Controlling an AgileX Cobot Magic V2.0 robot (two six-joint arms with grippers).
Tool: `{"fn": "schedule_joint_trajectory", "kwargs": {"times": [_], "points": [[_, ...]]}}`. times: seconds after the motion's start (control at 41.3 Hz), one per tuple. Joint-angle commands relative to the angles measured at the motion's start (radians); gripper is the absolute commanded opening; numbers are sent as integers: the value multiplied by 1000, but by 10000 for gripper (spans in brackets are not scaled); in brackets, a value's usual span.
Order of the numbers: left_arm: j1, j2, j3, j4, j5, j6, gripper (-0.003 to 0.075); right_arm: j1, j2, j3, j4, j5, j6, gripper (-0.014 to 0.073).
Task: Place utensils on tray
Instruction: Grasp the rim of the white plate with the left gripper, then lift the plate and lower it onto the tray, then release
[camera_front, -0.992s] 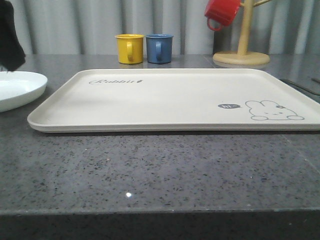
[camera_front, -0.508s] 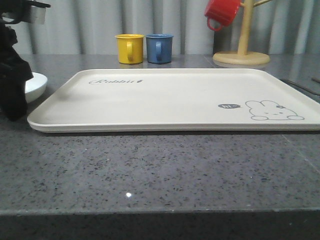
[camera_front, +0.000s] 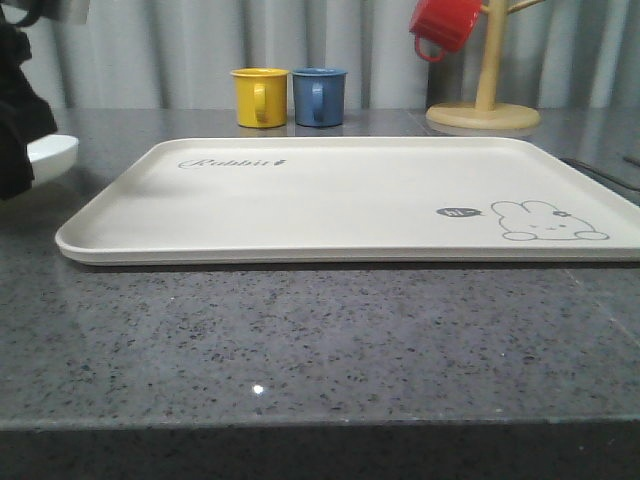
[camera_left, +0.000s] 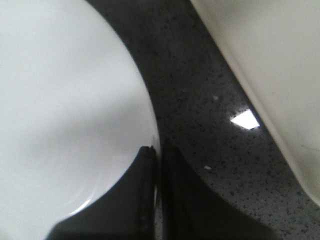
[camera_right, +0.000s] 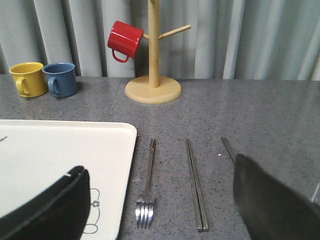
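Two arms work this speckled grey table (camera_front: 320, 340), and going from left to right the left arm's black bulk sits at the far left edge of the front view, over the round white plate (camera_front: 52, 152). Its wrist camera shows the left gripper (camera_left: 159, 152) with its two dark fingers pressed together, tips at the plate's rim where it meets the table, the rim between them. Just beside the plate lies the large cream tray (camera_front: 350, 195), bare of cutlery, with the cursive "Rabbit" print (camera_front: 232, 163) near its far left corner and the line-drawn rabbit (camera_front: 548, 222) near its right end. Behind the tray stand a yellow mug (camera_front: 259, 97) and a blue mug (camera_front: 318, 96), close together, and further right a wooden mug tree (camera_front: 485, 100) carries a red mug (camera_front: 442, 24). In the right wrist view, right of the tray's edge, the fork (camera_right: 148, 187) lies on the table with tines toward the camera, the chopsticks (camera_right: 195, 184) lie parallel beside it, touching each other, and a third slim metal handle (camera_right: 228, 148) is partly hidden behind a finger. The right gripper (camera_right: 160, 205) is spread wide and empty.
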Motion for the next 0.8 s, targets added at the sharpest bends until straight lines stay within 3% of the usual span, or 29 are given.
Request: {"fn": "schedule_joint_trajectory", "kwargs": {"times": [0.0, 0.339, 0.605, 0.774], "points": [[-20, -63, -105, 7, 11, -10, -19, -6, 17, -32, -1, -86, -8, 609], [-205, -60, -364, 25, 38, -10, -19, -6, 17, -32, -1, -85, -8, 609], [-420, 59, -378, 25, 33, -10, -19, -6, 17, -32, -1, -85, -8, 609], [-484, 152, -378, 23, 29, -10, -19, -6, 17, -32, -1, -85, -8, 609]]}}
